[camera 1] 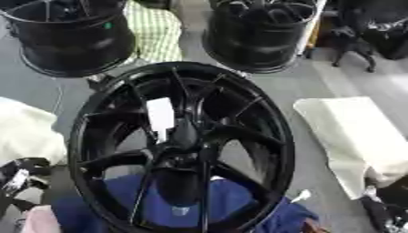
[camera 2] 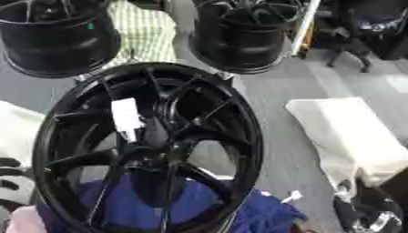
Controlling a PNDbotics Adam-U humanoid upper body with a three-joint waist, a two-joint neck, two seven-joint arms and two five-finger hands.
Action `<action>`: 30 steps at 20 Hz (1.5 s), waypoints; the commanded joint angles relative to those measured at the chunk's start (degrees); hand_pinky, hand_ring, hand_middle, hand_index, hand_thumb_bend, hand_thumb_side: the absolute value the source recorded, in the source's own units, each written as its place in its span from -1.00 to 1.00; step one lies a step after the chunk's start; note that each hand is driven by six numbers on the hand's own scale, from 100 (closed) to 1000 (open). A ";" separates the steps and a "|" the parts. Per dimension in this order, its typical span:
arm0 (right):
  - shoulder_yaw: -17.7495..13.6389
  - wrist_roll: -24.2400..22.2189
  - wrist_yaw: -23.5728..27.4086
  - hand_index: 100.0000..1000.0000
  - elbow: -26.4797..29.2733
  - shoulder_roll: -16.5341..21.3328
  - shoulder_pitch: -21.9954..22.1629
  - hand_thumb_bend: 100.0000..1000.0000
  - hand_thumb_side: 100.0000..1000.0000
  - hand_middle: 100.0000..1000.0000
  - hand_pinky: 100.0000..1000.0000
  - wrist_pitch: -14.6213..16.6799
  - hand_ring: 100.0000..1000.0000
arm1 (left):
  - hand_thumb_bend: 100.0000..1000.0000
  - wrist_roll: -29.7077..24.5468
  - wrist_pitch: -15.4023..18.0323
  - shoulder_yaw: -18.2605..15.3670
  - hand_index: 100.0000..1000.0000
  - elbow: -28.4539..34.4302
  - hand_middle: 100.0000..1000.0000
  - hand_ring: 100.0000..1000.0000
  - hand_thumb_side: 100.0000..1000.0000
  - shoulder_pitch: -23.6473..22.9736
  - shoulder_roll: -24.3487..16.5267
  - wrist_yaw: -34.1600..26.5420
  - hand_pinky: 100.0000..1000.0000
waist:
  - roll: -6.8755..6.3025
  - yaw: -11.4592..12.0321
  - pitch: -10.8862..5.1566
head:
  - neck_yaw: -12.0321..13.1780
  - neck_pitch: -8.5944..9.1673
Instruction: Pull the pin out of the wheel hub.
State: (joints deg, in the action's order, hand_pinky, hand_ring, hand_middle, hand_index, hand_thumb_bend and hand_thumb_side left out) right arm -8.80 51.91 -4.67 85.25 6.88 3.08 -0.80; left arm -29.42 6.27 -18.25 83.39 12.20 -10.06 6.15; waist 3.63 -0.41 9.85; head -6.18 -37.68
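A large glossy black alloy wheel hub (camera 1: pixel 181 148) with thin curved spokes stands tilted in the middle of both views, facing the camera, its lower edge over a crumpled blue cloth (camera 1: pixel 231 205). A white rectangular tag (camera 1: pixel 160 116) hangs on the spokes just above the dark centre. No pin can be made out at the centre or along the spokes, so whether it is in place cannot be told; judging from this, the pull looks not yet begun. The robot's left hand (camera 2: pixel 9 175) shows as dark curved fingers at the lower left edge, apart from the wheel and holding nothing. The right hand (camera 2: pixel 368 211) sits dark at the lower right corner, also away from the wheel; whether its fingers are open or closed cannot be told. The wheel is raised above a grey floor (camera 1: pixel 318 86). Pale cream cloths (camera 1: pixel 359 136) lie at either side. Two more black wheels (camera 1: pixel 255 34) stand behind, with a green-and-white checked fabric (camera 1: pixel 155 32) between them.
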 commanded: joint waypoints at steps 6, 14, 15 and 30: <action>0.09 0.06 -0.29 0.39 0.14 1.49 -0.21 -0.41 -0.77 0.44 -0.56 0.07 -0.15 | -1.00 0.02 -0.37 -0.58 0.41 2.71 0.29 0.34 0.27 0.93 -0.75 -1.02 0.05 | -0.37 -0.45 -0.94 | -0.30 -0.01; 0.11 0.06 -1.29 0.39 0.27 2.34 0.03 -0.41 -0.77 0.44 -0.56 0.18 -0.15 | -1.00 3.03 4.35 0.27 0.44 6.01 0.30 0.33 0.02 12.97 -12.45 -11.07 0.08 | -1.94 -0.51 -1.69 | -0.43 -0.40; 0.16 0.06 -1.49 0.39 0.30 2.47 0.06 -0.41 -0.77 0.45 -0.56 0.12 -0.15 | -1.00 3.20 5.65 1.28 0.44 5.30 0.30 0.32 -0.05 15.53 -14.98 -13.13 0.09 | -2.21 -0.66 -1.83 | -0.42 -0.42; 1.44 0.06 -2.33 0.39 -0.01 4.14 0.11 -0.40 -0.77 0.45 -0.56 0.19 -0.15 | -1.00 -21.57 43.84 35.20 0.78 -16.32 0.51 0.42 -0.08 45.96 -27.52 -8.10 0.44 | -4.58 -3.37 -2.91 | 0.29 -0.62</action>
State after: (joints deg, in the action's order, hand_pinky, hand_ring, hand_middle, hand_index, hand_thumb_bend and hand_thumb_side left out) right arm -7.38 51.92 -6.53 84.88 9.45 3.40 -0.74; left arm -32.90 31.11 14.74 68.07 56.63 -36.96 -3.70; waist -1.02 -3.75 8.05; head -5.91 -38.22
